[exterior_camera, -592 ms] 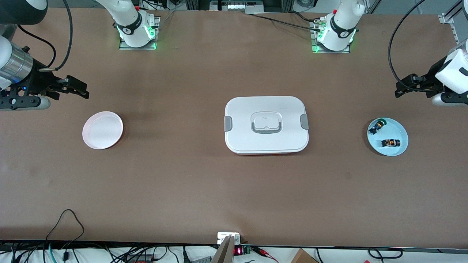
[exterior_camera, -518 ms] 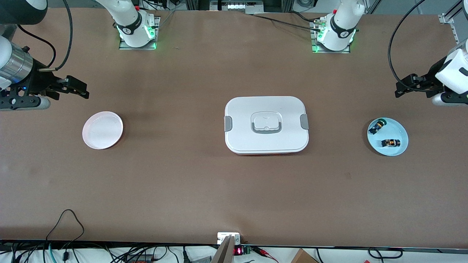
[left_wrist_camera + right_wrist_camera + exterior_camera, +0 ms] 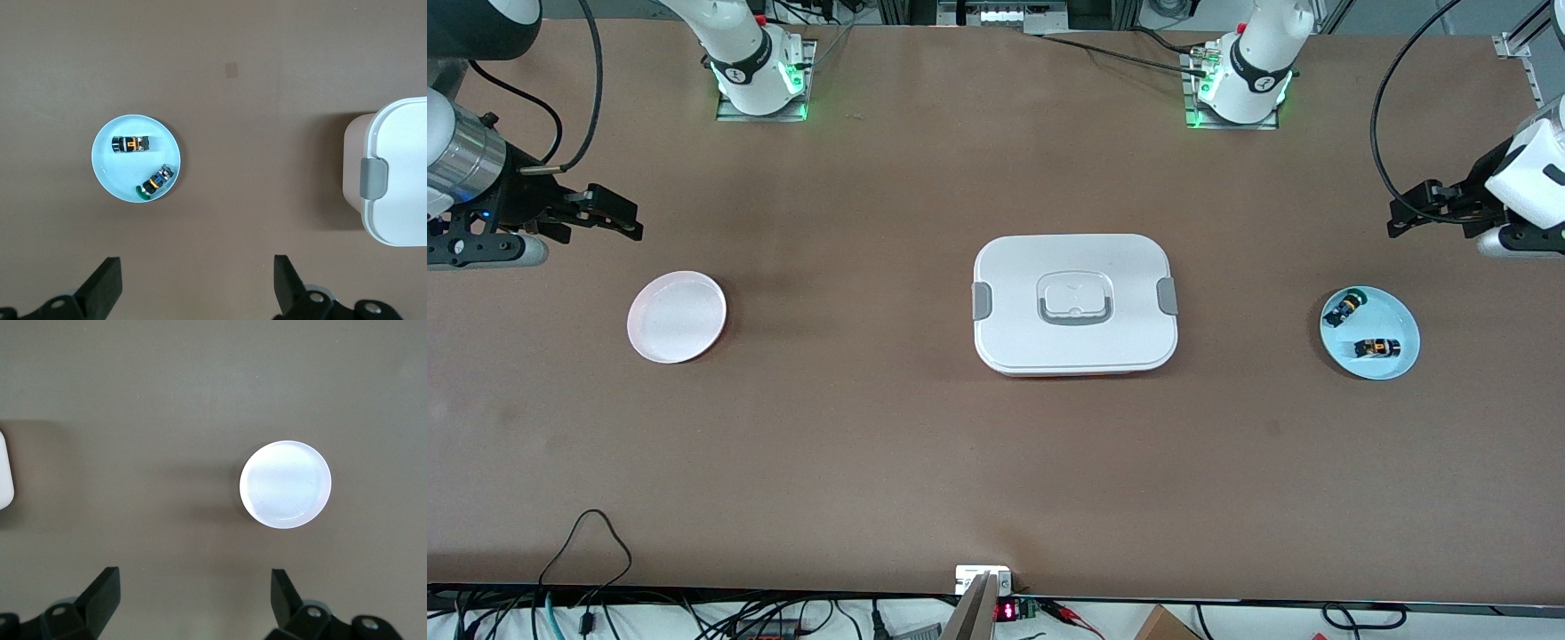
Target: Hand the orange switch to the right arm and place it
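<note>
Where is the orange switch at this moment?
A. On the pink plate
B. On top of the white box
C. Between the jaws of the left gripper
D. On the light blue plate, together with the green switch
D: the orange switch lies on the light blue plate beside the green switch, and neither gripper holds anything.

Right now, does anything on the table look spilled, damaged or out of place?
Nothing stands out. The orange switch and the green switch lie on their sides in the blue dish; the pink dish holds nothing, and the white box is closed. Both grippers wait open.
</note>
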Available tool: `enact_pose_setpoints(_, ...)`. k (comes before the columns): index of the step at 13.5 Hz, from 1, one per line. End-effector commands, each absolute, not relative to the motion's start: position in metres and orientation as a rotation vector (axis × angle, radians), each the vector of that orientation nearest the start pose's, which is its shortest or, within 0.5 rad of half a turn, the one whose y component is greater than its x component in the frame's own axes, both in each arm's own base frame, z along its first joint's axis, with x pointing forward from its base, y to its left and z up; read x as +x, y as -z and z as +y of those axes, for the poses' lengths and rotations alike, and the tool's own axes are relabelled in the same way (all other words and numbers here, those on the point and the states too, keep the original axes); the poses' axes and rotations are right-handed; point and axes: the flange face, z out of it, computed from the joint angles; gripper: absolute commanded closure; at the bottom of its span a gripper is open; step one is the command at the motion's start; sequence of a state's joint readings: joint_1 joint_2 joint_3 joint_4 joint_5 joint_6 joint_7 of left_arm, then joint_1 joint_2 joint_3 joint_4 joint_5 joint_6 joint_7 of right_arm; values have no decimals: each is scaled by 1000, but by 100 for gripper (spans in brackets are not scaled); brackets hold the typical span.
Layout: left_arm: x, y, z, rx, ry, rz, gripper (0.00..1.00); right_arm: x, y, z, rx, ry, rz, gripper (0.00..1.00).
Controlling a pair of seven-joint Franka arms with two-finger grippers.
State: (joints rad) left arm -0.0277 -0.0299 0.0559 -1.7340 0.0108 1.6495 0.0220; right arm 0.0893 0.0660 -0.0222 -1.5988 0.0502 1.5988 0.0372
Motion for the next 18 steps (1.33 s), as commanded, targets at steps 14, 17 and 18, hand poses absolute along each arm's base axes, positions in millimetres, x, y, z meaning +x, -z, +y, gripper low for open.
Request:
enact_pose_setpoints(14,552,-561,34,-3137,-154,-40,0,568,-580,42,-3094,-106,-17,0)
enact_pose_setpoints(17,553,-559,36,-3134,-159,-40,0,568,-580,42,-3094,-104,-19,0)
enact_pose_setpoints(18,553,-559,36,-3134,-159,-40,0,568,-580,42,-3094,-106,-19,0)
